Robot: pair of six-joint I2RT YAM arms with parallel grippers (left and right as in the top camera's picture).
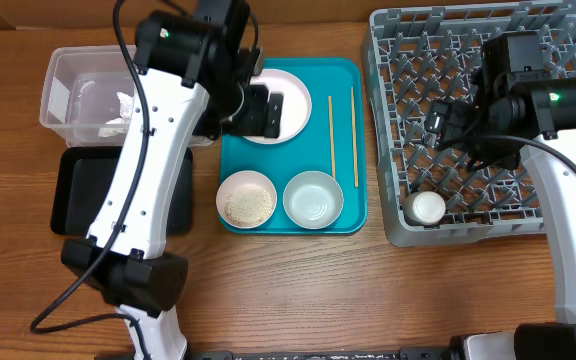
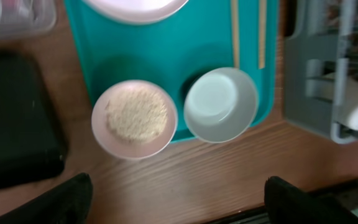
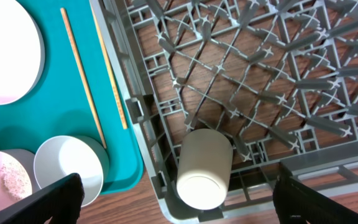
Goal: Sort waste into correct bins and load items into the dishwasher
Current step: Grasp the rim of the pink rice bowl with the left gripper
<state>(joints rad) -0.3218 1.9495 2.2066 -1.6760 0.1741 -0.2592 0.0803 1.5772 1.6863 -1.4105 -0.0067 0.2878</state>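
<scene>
The white cup (image 3: 204, 168) stands in the near left corner of the grey dishwasher rack (image 3: 260, 74). My right gripper (image 3: 182, 200) hangs open above it, fingers wide and clear of the cup. On the teal tray (image 1: 293, 222) are a white plate (image 1: 293, 95), a white bowl of rice grains (image 2: 135, 118), a pale blue-grey bowl (image 2: 221, 104) and two chopsticks (image 1: 332, 135). My left gripper (image 2: 179, 202) is open and empty over the plate's left side. Crumpled white paper (image 1: 118, 115) lies in the clear tub (image 1: 63, 75), with the black tray (image 1: 78, 190) in front of it.
The teal tray sits between the bins on the left and the rack (image 1: 468, 120) on the right. Bare wooden table (image 1: 298, 290) runs along the front. The left arm's white link crosses over the black tray and part of the tub.
</scene>
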